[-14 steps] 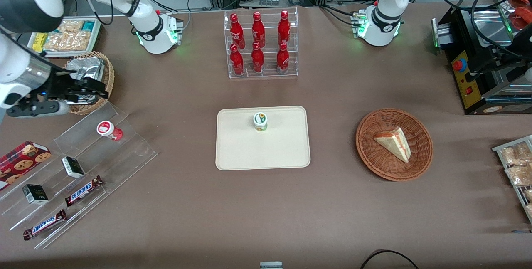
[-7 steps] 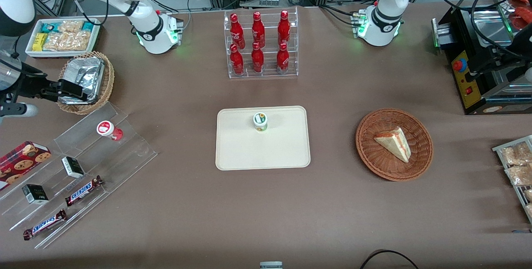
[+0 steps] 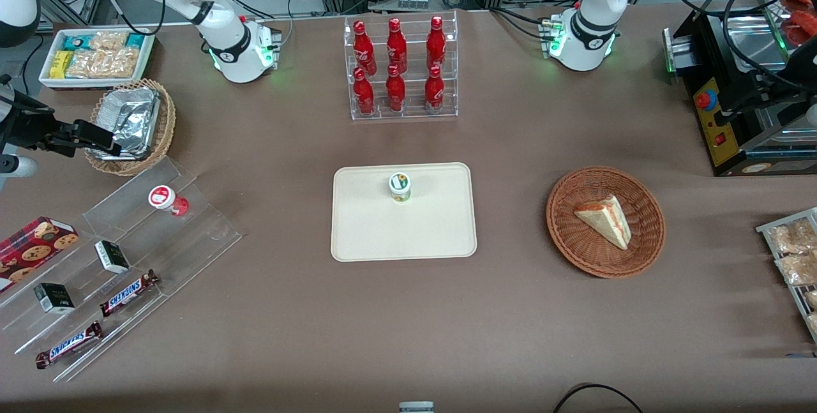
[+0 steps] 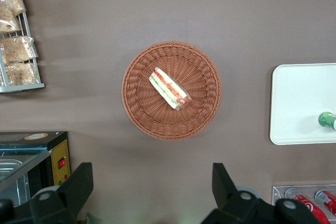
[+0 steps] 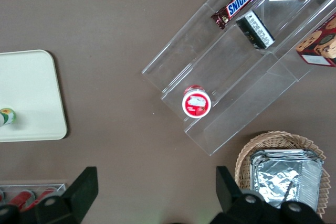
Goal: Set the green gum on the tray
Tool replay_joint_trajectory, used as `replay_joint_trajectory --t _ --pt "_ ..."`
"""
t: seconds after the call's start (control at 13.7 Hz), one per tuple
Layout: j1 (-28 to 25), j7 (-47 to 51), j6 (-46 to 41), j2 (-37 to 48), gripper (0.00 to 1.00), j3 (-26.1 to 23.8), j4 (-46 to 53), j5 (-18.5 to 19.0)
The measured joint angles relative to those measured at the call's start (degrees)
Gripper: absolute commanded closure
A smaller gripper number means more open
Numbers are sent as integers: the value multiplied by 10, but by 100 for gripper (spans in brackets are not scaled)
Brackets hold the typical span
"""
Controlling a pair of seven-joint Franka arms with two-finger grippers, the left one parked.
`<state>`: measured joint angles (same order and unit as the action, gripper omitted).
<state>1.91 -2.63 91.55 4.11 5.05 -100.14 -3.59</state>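
Observation:
The green gum (image 3: 399, 187) stands upright on the cream tray (image 3: 403, 234), in the part of it farther from the front camera. Nothing touches it. It also shows in the right wrist view (image 5: 5, 116) at the tray's edge (image 5: 31, 87), and in the left wrist view (image 4: 326, 120). My right gripper (image 3: 97, 137) is open and empty. It hangs high above the table at the working arm's end, over the foil-lined basket, well away from the tray. In the right wrist view the gripper (image 5: 156, 188) has both fingers spread wide.
A red-lidded container (image 3: 164, 198) stands on a clear stepped shelf (image 3: 191, 234) with Snickers bars (image 3: 128, 292) and small boxes. A foil tray sits in a wicker basket (image 3: 164, 120). A rack of red bottles (image 3: 399, 68) and a basket with a sandwich (image 3: 605, 221) stand nearby.
My right arm has drawn back toward the working arm's end of the table. The green gum has stayed put on the tray.

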Motion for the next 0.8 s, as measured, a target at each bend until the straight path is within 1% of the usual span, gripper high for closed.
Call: replay_joint_trajectory --t 0.51,0.8 --pt "0 0 0 -40 0 -3 41 2" --pt "-1 0 0 -43 0 -6 41 26"
